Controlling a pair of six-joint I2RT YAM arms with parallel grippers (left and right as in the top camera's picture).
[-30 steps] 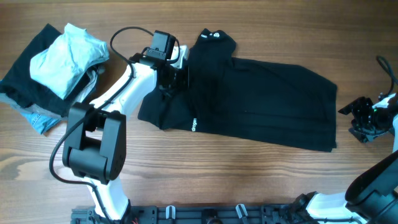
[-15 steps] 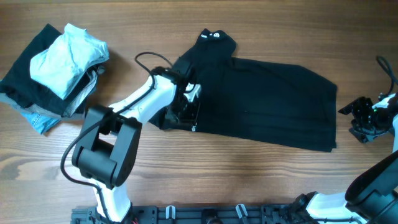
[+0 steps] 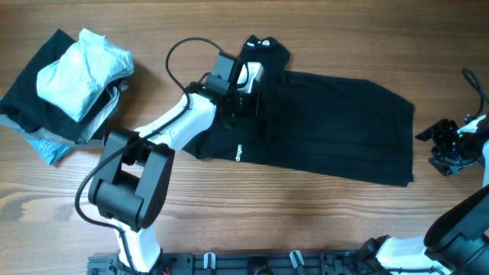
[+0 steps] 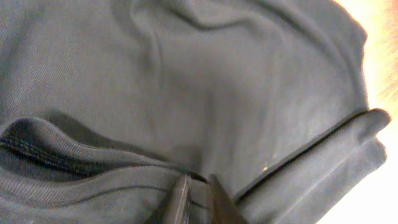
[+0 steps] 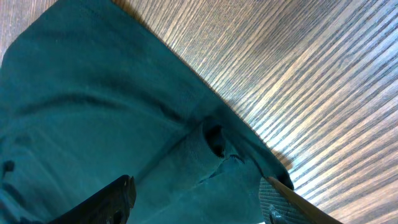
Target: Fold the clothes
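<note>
Two arms; left gripper (image 4: 195, 190) nearer, hovering above black T-shirt (image 3: 336, 130) left end, narrow, can't tell if pinching. T-shirt lying lengthwise left-right on tabletop (image 3: 267, 221); right gripper (image 3: 432, 149) gaping wide beside far edge.

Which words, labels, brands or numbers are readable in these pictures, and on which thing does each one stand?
White logo print on the black T-shirt: a short word, too small to read.
White neck tag on the same shirt: marks too small to read.
Both wrist views: no text at all.
</note>
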